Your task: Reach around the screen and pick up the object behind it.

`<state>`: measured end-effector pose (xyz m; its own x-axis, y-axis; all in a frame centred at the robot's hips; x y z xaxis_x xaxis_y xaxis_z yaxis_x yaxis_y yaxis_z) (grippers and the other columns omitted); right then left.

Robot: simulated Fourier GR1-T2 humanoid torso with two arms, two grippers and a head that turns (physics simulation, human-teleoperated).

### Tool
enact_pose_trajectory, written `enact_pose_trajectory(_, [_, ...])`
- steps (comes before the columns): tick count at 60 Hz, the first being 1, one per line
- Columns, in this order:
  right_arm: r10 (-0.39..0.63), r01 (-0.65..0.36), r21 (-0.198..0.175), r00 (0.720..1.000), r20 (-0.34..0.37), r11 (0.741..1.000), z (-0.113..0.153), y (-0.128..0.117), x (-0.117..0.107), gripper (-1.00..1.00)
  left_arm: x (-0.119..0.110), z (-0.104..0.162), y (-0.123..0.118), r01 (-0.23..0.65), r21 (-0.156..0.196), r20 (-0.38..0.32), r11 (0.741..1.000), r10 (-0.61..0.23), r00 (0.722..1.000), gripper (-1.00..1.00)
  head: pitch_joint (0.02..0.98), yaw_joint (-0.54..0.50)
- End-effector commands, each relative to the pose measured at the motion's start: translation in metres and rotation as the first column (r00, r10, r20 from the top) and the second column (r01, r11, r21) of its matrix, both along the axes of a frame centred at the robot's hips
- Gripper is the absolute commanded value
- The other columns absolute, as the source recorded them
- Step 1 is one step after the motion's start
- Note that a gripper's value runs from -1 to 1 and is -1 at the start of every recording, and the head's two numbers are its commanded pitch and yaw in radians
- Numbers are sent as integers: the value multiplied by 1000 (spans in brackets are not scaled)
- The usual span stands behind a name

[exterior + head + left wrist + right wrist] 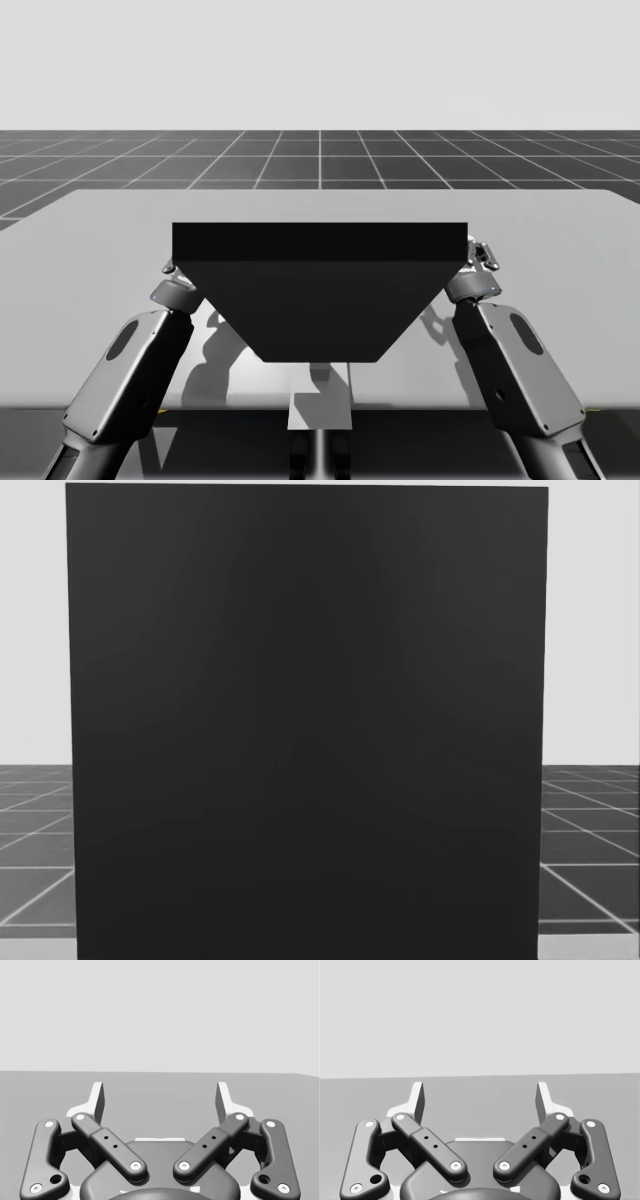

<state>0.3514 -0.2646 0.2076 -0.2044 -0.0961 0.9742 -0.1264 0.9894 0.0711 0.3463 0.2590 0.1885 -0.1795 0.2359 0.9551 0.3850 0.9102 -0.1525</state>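
Wide open and empty, one at each side of screen point(320, 300): left gripper point(160, 1099), right gripper point(480, 1099). Hidden behind screen, not locatable: object. Risk — blind reach, clipping screen edge or shoving object away unseen.

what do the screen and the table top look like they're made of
The screen looks like a flat matte black panel: an even dark face with no highlights, grain or seams. It could be painted board or plastic; the render leaves that open. The table is a smooth, pale grey top, perhaps with a slight sheen, judging by pale glints near its front edge. It may be laminate or coated metal.
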Motion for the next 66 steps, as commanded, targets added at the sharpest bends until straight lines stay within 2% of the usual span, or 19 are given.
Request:
enact_pose_trajectory(1, [7,-8,-7,999,-37,1000,-1,0,-3,-1000,1,-1,1,-2,2,1,1000,2,1000,-1000,48,-17])
enact_pose_trajectory(2, [11,-12,-14,999,-31,1000,-1,1,-4,-1000,1,-1,1,-2,3,1,1000,2,1000,-1000,48,-17])
enact_pose_trajectory(6, [37,-37,2,999,-16,999,0,3,-4,-1000,1,-1,0,-3,12,0,1000,3,1000,-1000,48,-17])
enact_pose_trajectory(9, [65,-65,-19,998,-27,998,0,4,-4,-1000,0,-1,0,11,25,-13,1000,-11,1000,-1000,50,-17])
enact_pose_trajectory(12, [81,-82,-21,996,-37,996,-1,4,-4,-1000,0,-1,-1,31,35,-28,999,-30,999,-1000,51,-17])
enact_pose_trajectory(17, [123,-127,-47,989,-76,991,-5,5,-6,-1000,-3,-3,-3,66,71,-66,995,-61,996,-1000,56,-19])
enact_pose_trajectory(21, [156,-163,-71,983,-100,984,-9,7,-9,-1000,-8,-5,-4,87,127,-91,988,-76,993,-1000,57,-22])
enact_pose_trajectory(26, [209,-218,-65,971,-117,974,-9,7,-14,-1000,-17,-7,-2,125,162,-129,979,-104,986,-1000,58,-26])
enact_pose_trajectory(28, [250,-260,-85,962,-112,962,-9,6,-18,-1000,-23,-6,1,160,192,-150,968,-132,980,-1000,59,-28])
enact_pose_trajectory(33, [319,-331,-124,941,-111,935,-9,6,-24,-1000,-34,-2,5,195,199,-173,960,-162,972,-1000,65,-29])
enact_pose_trajectory(36, [380,-395,-166,918,-115,904,-10,5,-31,-1000,-43,3,9,222,236,-184,946,-181,966,-1000,70,-30])
enact_pose_trajectory(43, [442,-460,-216,888,-129,861,-14,2,-38,-1000,-53,10,17,309,236,-243,921,-252,937,-1000,76,-30])
enact_pose_trajectory(50, [481,-502,-240,865,-143,831,-18,-1,-41,-1000,-56,13,24,353,276,-276,894,-278,920,-1000,82,-26])
enact_pose_trajectory(52, [510,-531,-245,847,-149,811,-19,-2,-43,-1000,-56,13,26,389,285,-301,876,-303,904,-1000,83,-23])
enact_pose_trajectory(55, [516,-538,-261,843,-153,801,-19,-4,-43,-1000,-54,11,29,388,313,-317,867,-290,903,-1000,85,-20])
enact_pose_trajectory(58, [527,-549,-263,835,-156,793,-19,-4,-44,-1000,-53,8,30,411,315,-337,855,-304,891,-1000,87,-18])
enact_pose_trajectory(60, [521,-545,-268,838,-163,794,-20,-5,-43,-1000,-51,5,31,393,331,-338,858,-282,898,-1000,88,-18])
enact_pose_trajectory(62, [518,-543,-271,840,-163,795,-20,-5,-42,-1000,-49,2,31,400,318,-345,859,-288,893,-1000,89,-17])
enact_pose_trajectory(66, [520,-545,-267,839,-163,795,-21,-5,-42,-1000,-43,-3,29,389,318,-343,865,-278,897,-1000,89,-16])
